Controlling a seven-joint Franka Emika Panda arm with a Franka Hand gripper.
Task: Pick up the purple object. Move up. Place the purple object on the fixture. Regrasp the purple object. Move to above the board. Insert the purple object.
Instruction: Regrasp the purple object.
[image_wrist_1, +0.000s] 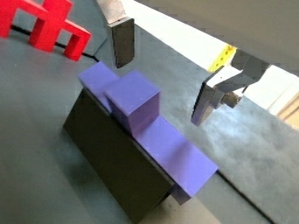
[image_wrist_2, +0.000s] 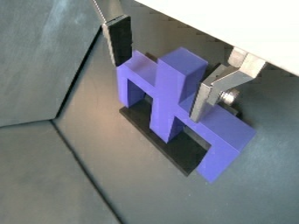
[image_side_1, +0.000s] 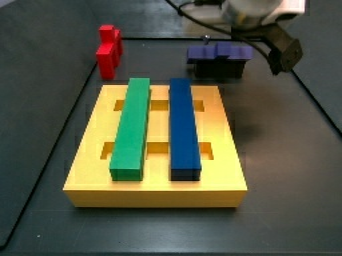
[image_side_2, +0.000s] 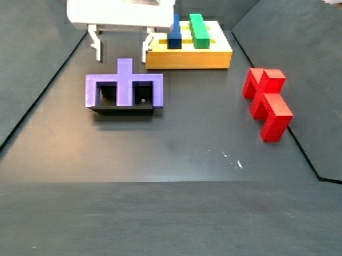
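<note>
The purple object (image_side_2: 124, 90) rests on the black fixture (image_side_2: 123, 110), with its crossbar lying flat and its central stub pointing up. In both wrist views the purple object (image_wrist_1: 146, 118) (image_wrist_2: 163, 92) lies under my gripper (image_wrist_1: 162, 90) (image_wrist_2: 160, 87). The gripper is open, with one finger (image_wrist_1: 122, 44) on each side of the stub and neither touching it. In a side view my gripper (image_side_2: 120, 52) hangs just above the piece. The yellow board (image_side_1: 154, 175) with its green bar (image_side_1: 131, 125) and blue bar (image_side_1: 183, 128) lies apart from the fixture (image_side_1: 214, 72).
A red stepped block (image_side_2: 267, 100) (image_side_1: 107, 50) stands on the dark floor to one side of the fixture and shows in a wrist view (image_wrist_1: 47, 31). Dark walls border the work area.
</note>
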